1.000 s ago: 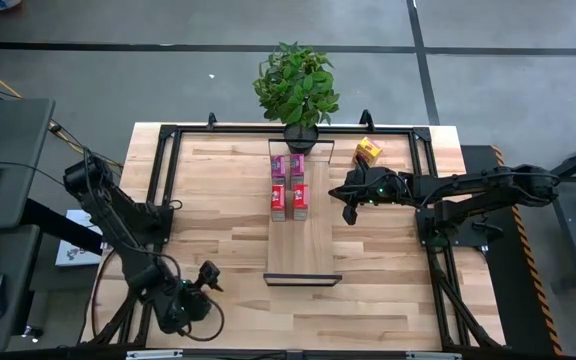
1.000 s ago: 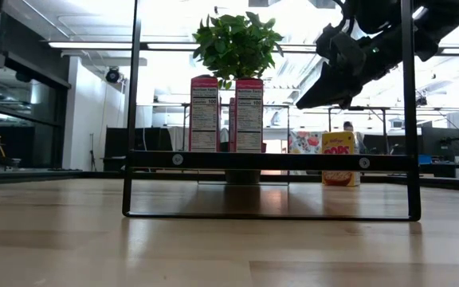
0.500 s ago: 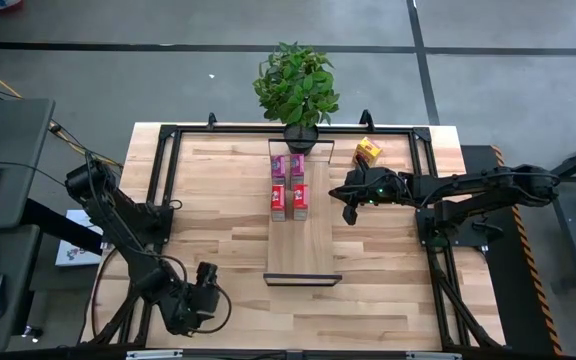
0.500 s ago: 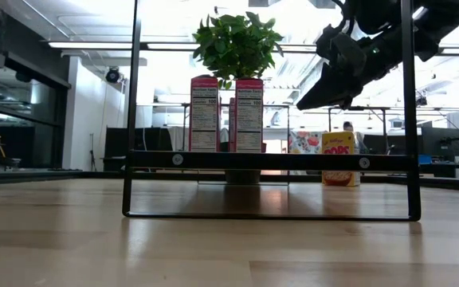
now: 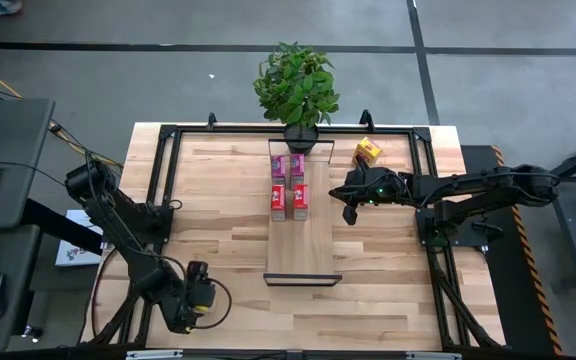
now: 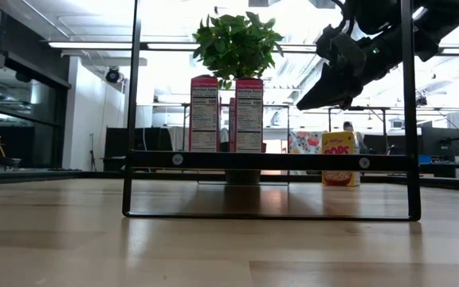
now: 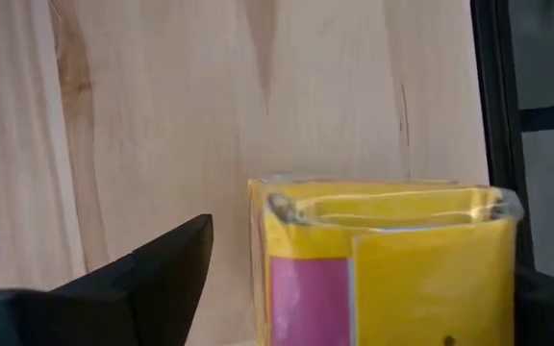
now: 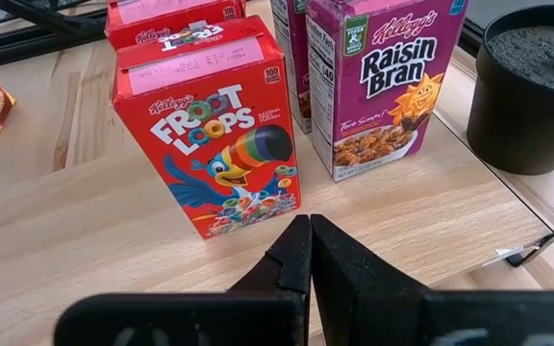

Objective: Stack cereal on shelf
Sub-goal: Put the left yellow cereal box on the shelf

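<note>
My left gripper (image 5: 200, 296), low left in the high view, is open at a yellow cereal box (image 7: 383, 259). My right gripper (image 8: 310, 252), fingers pressed together, is hovering right of the shelf (image 5: 302, 250), facing the red box (image 8: 210, 144) and pink box (image 8: 378, 82) standing there. Another yellow box (image 5: 368, 152) is sitting on the table (image 5: 218, 200), upper right.

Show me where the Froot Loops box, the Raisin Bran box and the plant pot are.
Froot Loops box (image 8: 214, 159): right wrist view, on its red front face.
Raisin Bran box (image 8: 385, 82): right wrist view, on its magenta front face.
Plant pot (image 8: 532, 115): right wrist view, on its black side wall.
</note>
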